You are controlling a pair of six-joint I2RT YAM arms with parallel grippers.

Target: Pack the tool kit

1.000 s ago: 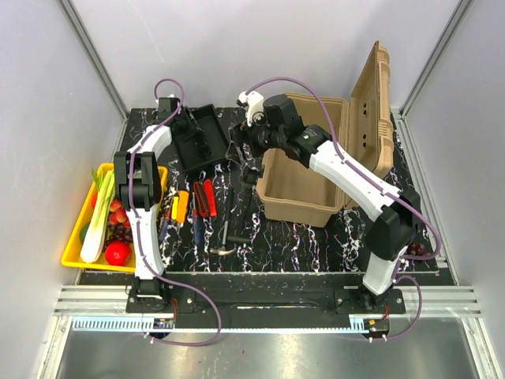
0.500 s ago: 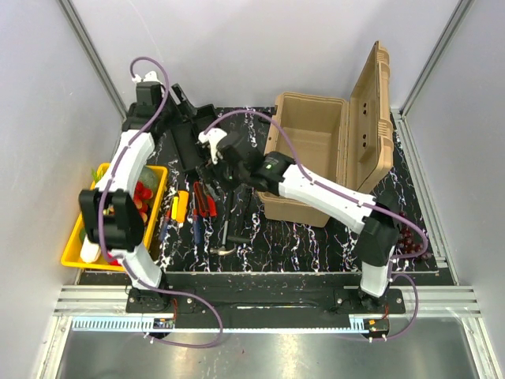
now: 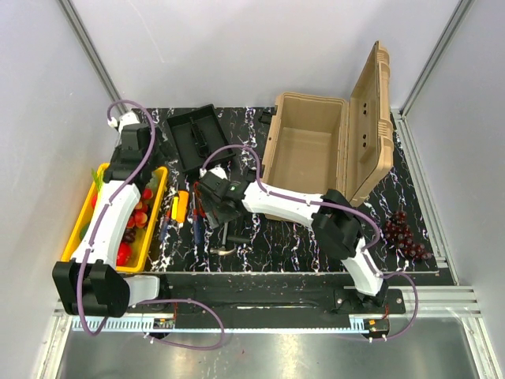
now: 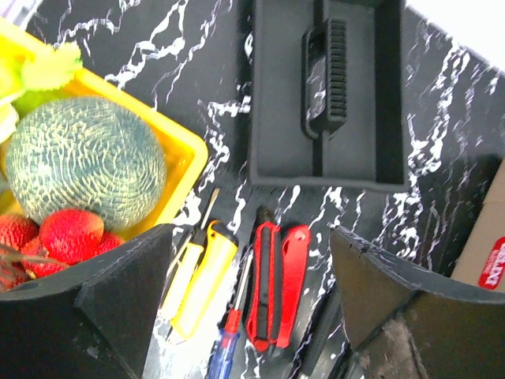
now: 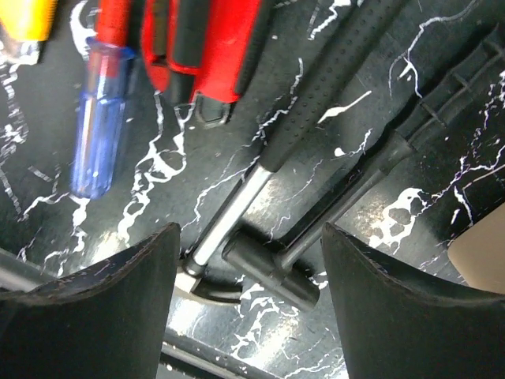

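The tan toolbox (image 3: 312, 154) stands open at the back right, lid up, nothing visible inside. Its black inner tray (image 3: 197, 136) (image 4: 327, 87) lies on the mat to its left. Hand tools lie in a row nearer me: yellow-handled ones (image 4: 201, 272), a blue screwdriver (image 5: 99, 118), red-handled tools (image 4: 278, 272) (image 3: 207, 199), a steel-necked hammer (image 5: 237, 209) and a black mallet (image 5: 272, 272). My right gripper (image 3: 219, 209) (image 5: 248, 304) hangs open just above the two hammer heads. My left gripper (image 3: 138, 162) (image 4: 252, 296) is open, high over the red tools, holding nothing.
A yellow tray (image 3: 81, 229) along the left mat edge holds a melon (image 4: 83, 162), strawberries (image 4: 59, 237) and celery. Grapes (image 3: 404, 234) lie at the right. The toolbox's near wall stands right beside my right arm.
Both grippers have left the black tray. My left arm pulled back to the left and its jaws opened. My right arm swung forward and down over the hammers.
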